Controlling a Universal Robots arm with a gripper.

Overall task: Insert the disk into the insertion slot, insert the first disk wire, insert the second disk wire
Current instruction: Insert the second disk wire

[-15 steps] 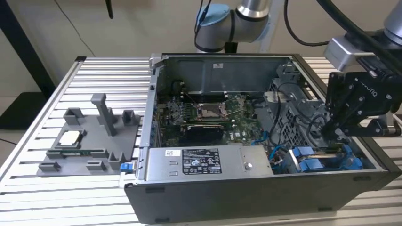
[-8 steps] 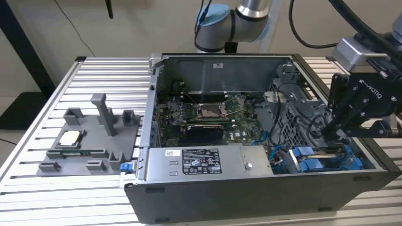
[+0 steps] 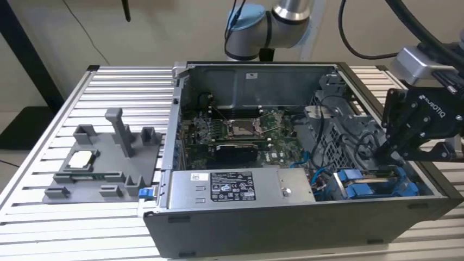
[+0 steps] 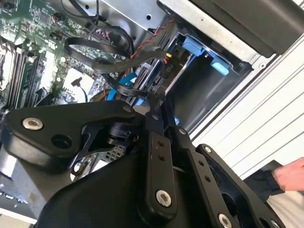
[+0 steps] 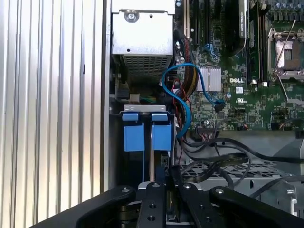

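Inside the computer case (image 3: 290, 228), the gripper (image 4: 160, 102) has its fingers (image 4: 153, 124) clenched on 1 black wire (image 4: 124, 90), near the disk (image 5: 133, 137) seated in the insertion slot (image 5: 142, 110). The case rests on a slatted metal table (image 3: 87, 92), beside a grey fixture tray (image 3: 101, 163).

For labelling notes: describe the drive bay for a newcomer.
Find the open computer case. At its near corner on the exterior view's right, beside the grey labelled power-supply box, sits the drive bay. Bright blue plastic tabs set it apart from the grey metal around it.
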